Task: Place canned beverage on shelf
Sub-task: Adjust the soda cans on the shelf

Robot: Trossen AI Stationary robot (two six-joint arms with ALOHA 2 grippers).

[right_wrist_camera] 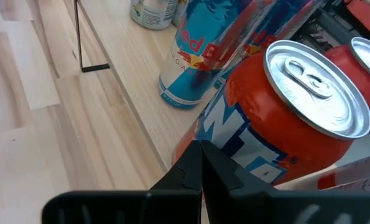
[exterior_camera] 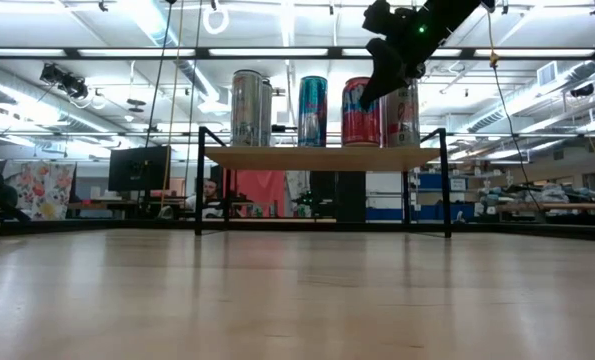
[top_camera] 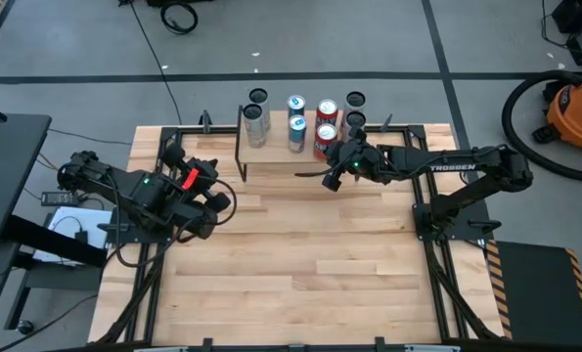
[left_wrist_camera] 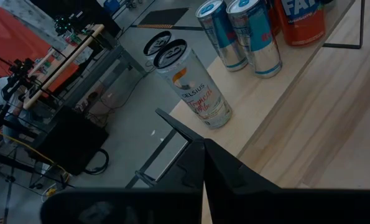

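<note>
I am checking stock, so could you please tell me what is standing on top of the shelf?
The shelf carries upright cans: silver ones, blue ones and red ones. The right tool covers part of the nearest red can, and cans behind it are partly hidden.

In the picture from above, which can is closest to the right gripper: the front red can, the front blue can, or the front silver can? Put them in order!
From the right gripper, shut, by the shelf's front edge:
1. Front red can, right beside it.
2. Front blue can, mid-shelf, farther left.
3. Front silver can, at the shelf's left end.
</note>
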